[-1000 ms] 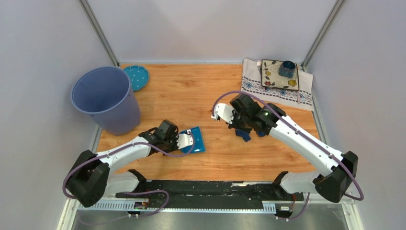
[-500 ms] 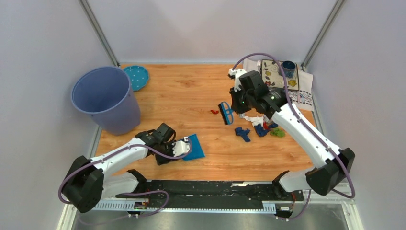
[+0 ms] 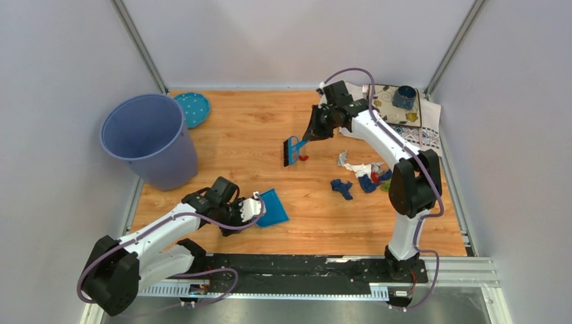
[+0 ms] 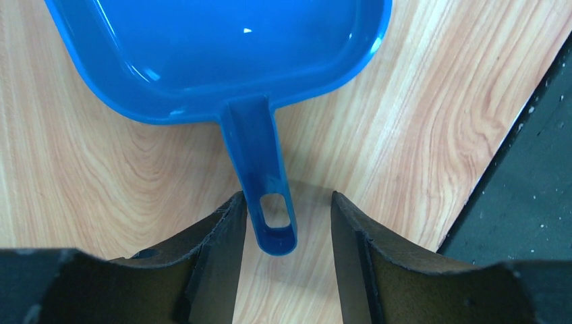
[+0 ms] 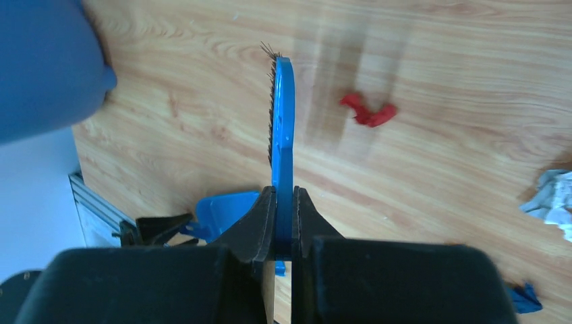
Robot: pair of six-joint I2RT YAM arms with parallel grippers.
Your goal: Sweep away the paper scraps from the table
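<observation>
The right gripper [image 5: 283,194], pinching the brush [image 5: 282,115], is risking sweeping paper scraps [image 3: 364,177] against a dustpan [image 4: 222,54] the spread left gripper [image 4: 287,210] isn't holding.

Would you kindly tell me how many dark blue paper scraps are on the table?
3: a lone scrap and two more in the mixed pile right of it; the right arm may hide more.

Glossy, smooth blue plastic on the dustpan [image 4: 222,54] ahead of the matt black left fingers [image 4: 216,250]. Smooth wood-grain tabletop [image 4: 418,135] beneath. Blue plastic brush [image 5: 282,155] between the right fingers [image 5: 253,229], bristles seemingly coarse. Crumpled red paper scrap [image 5: 367,111] beyond.
</observation>
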